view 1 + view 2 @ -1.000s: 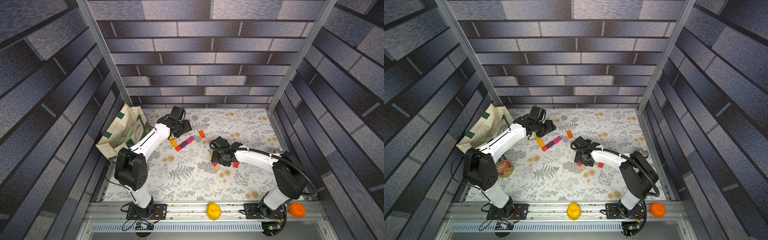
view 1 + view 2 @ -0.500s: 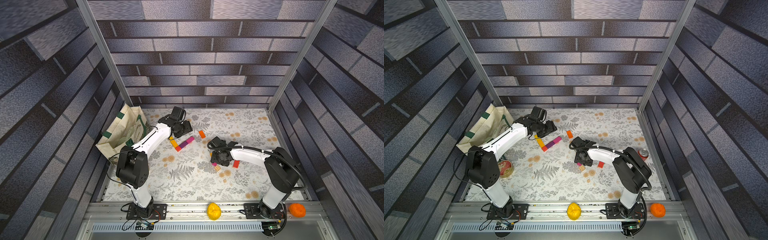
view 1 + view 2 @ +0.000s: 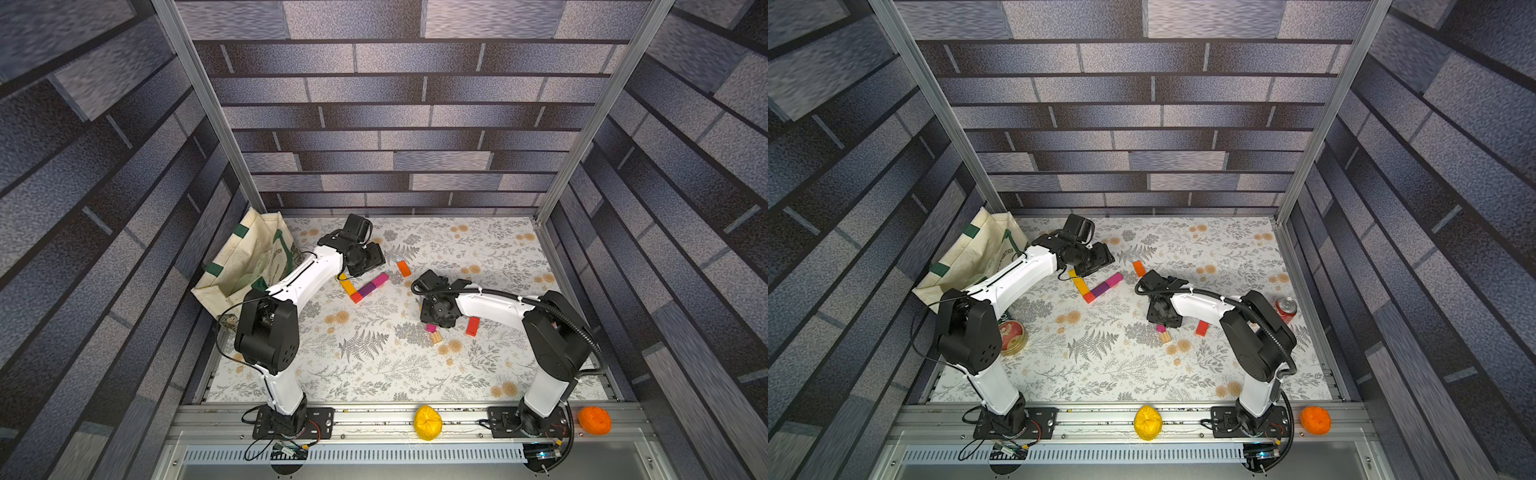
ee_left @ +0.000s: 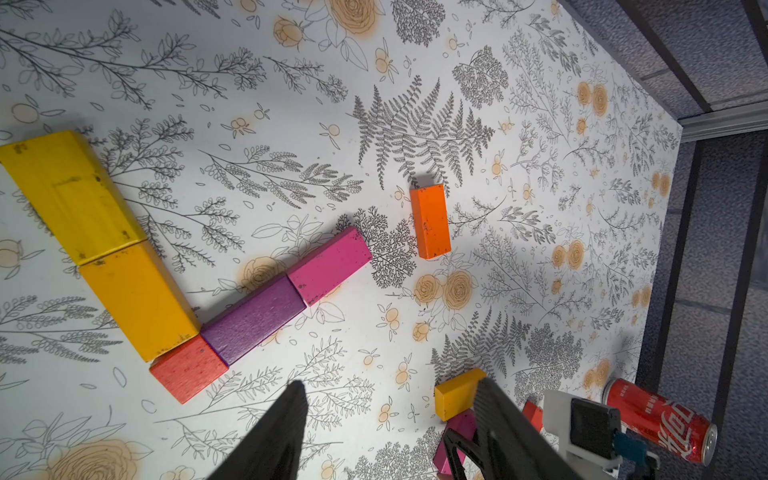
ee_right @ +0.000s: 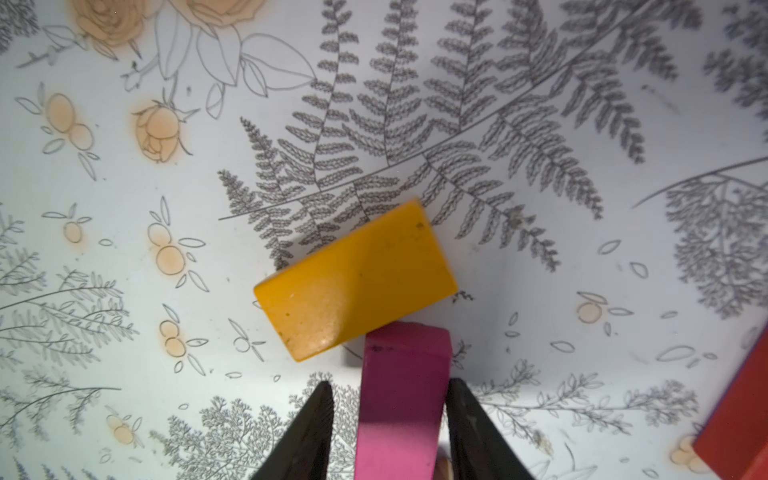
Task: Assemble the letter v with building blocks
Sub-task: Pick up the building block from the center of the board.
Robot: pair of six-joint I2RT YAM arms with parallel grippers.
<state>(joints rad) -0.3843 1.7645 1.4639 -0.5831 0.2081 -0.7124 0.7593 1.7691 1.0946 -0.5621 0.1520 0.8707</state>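
Observation:
Five building blocks lie in a partial letter v: yellow and amber form one row, purple and magenta the other, and they meet at a red block. An orange block lies apart, just beyond the magenta end. My left gripper hovers open and empty near the point of the v. My right gripper straddles a second magenta block. One finger touches it and a gap shows at the other. An amber block abuts its far end.
A red block and a plain wood cube lie by the right gripper. A tote bag leans at the left wall, with a round tin beside the left arm. A soda can stands at the right edge. Two fruit lumps sit on the front rail.
My right wrist has settled lower over the magenta block and its jaws have narrowed around it. The left arm has barely moved.

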